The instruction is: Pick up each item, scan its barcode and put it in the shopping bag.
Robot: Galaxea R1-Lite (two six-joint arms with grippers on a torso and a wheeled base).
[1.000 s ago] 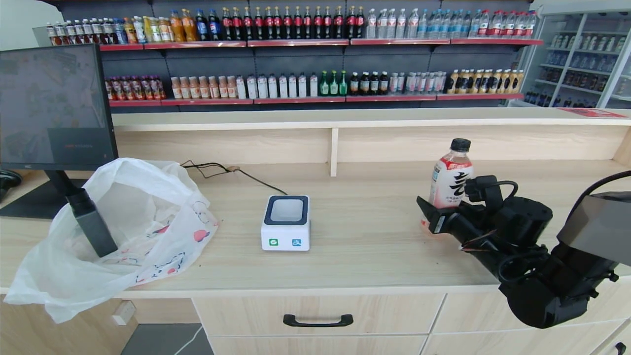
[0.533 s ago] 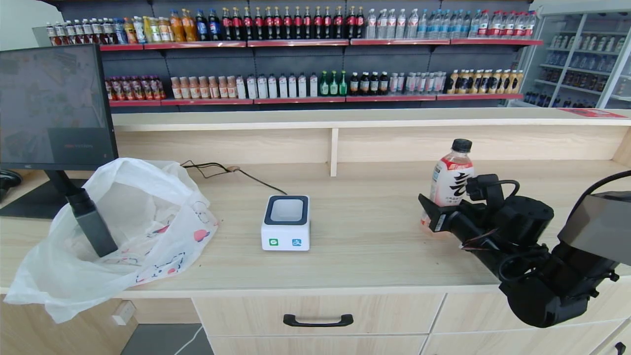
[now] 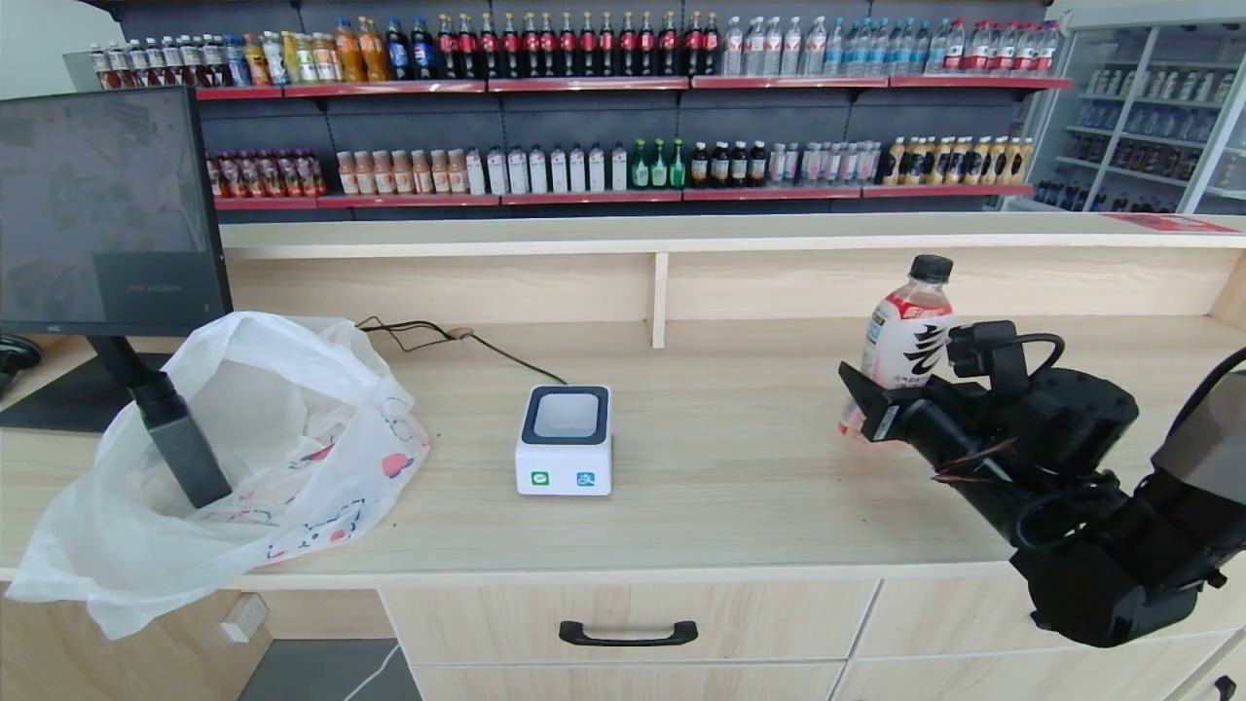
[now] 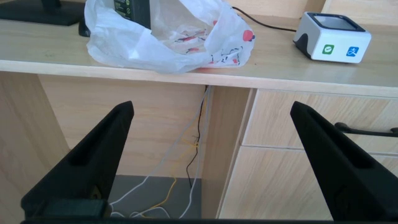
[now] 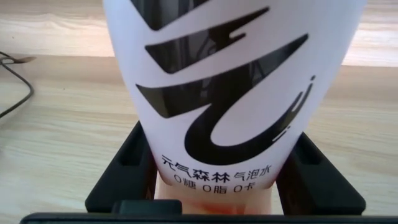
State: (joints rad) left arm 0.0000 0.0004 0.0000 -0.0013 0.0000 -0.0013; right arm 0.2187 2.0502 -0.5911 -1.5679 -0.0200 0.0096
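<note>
While the right claw (image 3: 876, 404) clasps it, the black-capped, white-labelled bottle (image 3: 910, 331) leans tilted.

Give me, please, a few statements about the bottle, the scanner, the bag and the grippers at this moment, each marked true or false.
1. The right gripper is shut on the bottle. True.
2. The bottle stands perfectly upright. False: it leans, with its black cap toward the robot's right.
3. The scanner lies inside the shopping bag. False: it sits on the counter, between the bag and the bottle.
4. The left gripper is open, below the counter's front edge. True.
5. The shopping bag lies at the counter's right end. False: it lies at the robot's left, partly hanging over the front edge.
</note>
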